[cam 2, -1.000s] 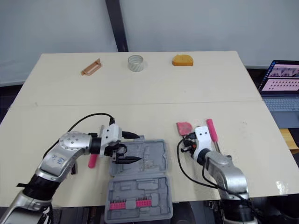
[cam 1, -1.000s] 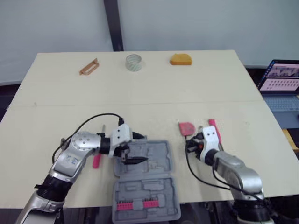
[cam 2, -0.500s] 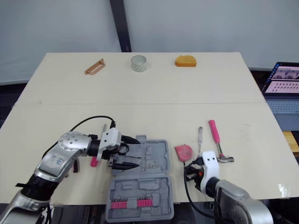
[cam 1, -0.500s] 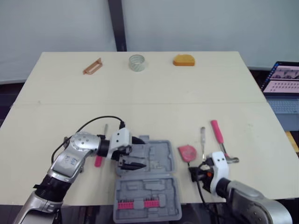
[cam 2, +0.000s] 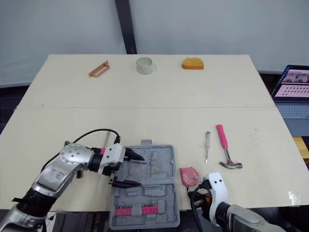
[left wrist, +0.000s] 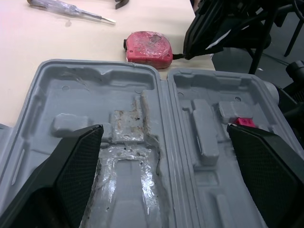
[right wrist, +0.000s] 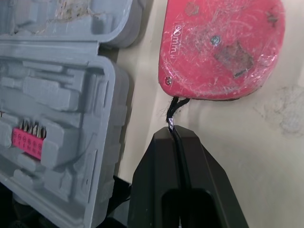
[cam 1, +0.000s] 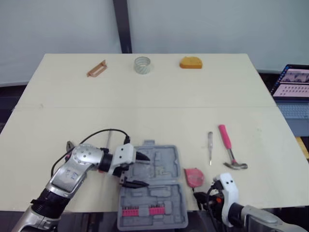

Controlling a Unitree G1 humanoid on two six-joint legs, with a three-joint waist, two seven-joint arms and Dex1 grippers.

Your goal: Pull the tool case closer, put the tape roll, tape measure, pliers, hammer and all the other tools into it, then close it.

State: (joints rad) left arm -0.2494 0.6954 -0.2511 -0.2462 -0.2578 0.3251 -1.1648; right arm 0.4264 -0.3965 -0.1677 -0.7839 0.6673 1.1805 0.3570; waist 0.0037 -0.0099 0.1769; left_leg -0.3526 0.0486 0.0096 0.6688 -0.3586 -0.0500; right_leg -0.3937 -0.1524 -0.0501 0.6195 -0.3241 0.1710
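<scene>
Across the pale counter (cam 1: 145, 96), the right pincer (right wrist: 174, 137), clenched on the cord (right wrist: 175, 107), has dragged the tape measure (right wrist: 221, 47) just ahead of it in beside the tool case (cam 1: 161, 162) under the released left pincer (cam 1: 145, 170), likely ready for loading.

Laptop (cam 1: 293, 87) off table's (cam 1: 145, 111) right edge, seemingly open.

The one marking that can be made out is on the red tape measure (right wrist: 223, 47), which lies near the counter's front edge, toward its right corner. Raised characters are moulded into the casing along one rim. They read roughly "10mm", though the digits are not certain under the scuffed film covering it. The laptop (cam 1: 293, 82) beyond the counter's right edge has a lit screen with rows of lines, too small to read.
</scene>
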